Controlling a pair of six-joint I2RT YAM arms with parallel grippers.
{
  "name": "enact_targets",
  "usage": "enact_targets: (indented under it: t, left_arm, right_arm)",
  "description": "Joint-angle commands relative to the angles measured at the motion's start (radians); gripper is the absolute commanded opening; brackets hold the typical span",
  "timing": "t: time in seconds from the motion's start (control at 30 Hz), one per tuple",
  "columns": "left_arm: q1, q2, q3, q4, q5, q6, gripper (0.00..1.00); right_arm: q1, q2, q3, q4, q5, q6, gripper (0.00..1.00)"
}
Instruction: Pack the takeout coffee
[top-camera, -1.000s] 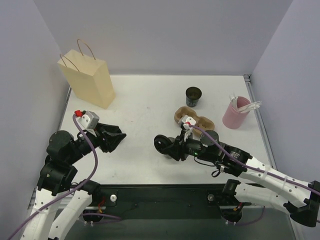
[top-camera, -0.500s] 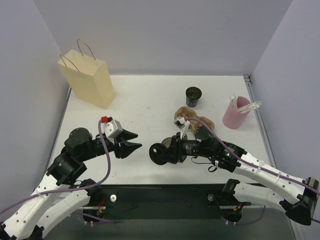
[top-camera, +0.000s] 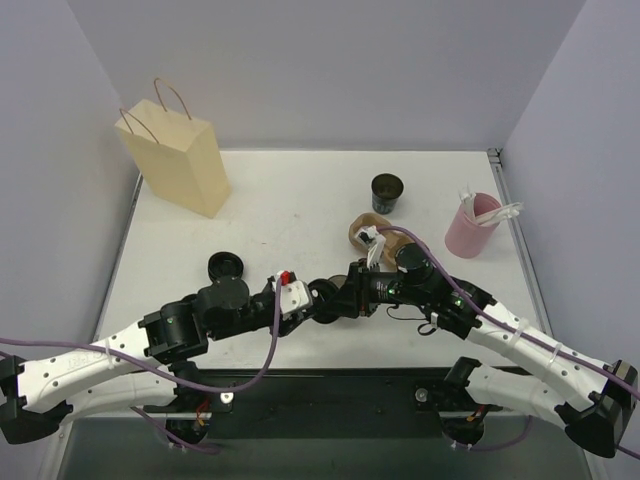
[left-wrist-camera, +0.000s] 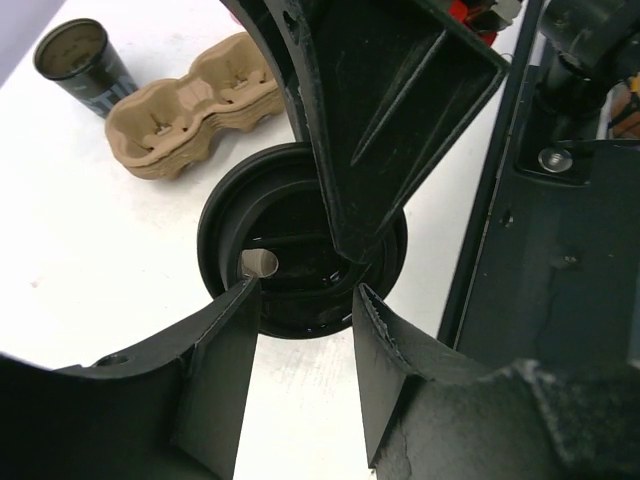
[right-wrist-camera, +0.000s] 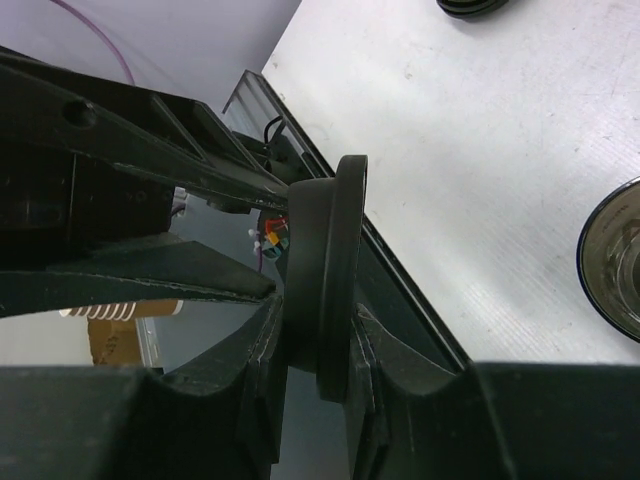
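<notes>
Holding a round black plastic lid (right-wrist-camera: 322, 290) on edge, clamped between its two fingers, the right gripper (right-wrist-camera: 318, 340) presents it above the near part of the white table (top-camera: 290, 200). The left gripper (left-wrist-camera: 305, 292) faces it from the opposite side. We read the left gripper's fingers as parted and gripping nothing. In its wrist view they stand either side of the lid's lower rim, close in front of its face, and we cannot tell whether they touch it. Both arms reach low and inward, wrists nose to nose between the two bases, in what looks to us like a hand-over.

By our judgement the packing has hardly begun. The dark patterned takeout cup (top-camera: 387, 192) stands uncapped toward the back of the table. The brown moulded-pulp cup carrier (left-wrist-camera: 190, 100) lies just beside it, and the pockets that show are empty. The tan paper bag with twine handles (top-camera: 178, 160) stands upright, well apart, at the far left corner. A second black lid (top-camera: 226, 267) lies flat on the table near the left arm, and a pink cup of white sticks (top-camera: 468, 230) stands at the right. Left to do, as we judge it, is to cap the cup, seat it in the carrier and get the load into the bag.
</notes>
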Motion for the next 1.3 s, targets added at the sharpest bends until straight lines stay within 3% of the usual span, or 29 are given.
enact_targets:
  t: [0.0,0.63,1.1,1.17,1.27]
  left_arm:
    - [-0.010,0.012,0.021,0.095,-0.126,0.064,0.52]
    - [-0.010,0.012,0.027,0.084,-0.175,0.081,0.51]
    - [-0.011,0.032,-0.032,0.139,-0.106,0.032,0.43]
    - [-0.010,0.041,-0.030,0.142,-0.111,0.018,0.40]
    - [-0.010,0.072,-0.018,0.126,-0.114,0.009,0.18]
  right_arm:
    - [-0.003,-0.012,-0.008,0.040,-0.064,0.018,0.00]
    - [-0.003,-0.013,-0.030,0.017,-0.095,0.005,0.00]
    - [-0.004,-0.044,-0.044,0.038,-0.098,0.018,0.00]
    - [-0.001,-0.042,-0.042,0.037,-0.100,0.018,0.00]
    - [-0.003,-0.049,-0.045,0.040,-0.095,0.018,0.00]
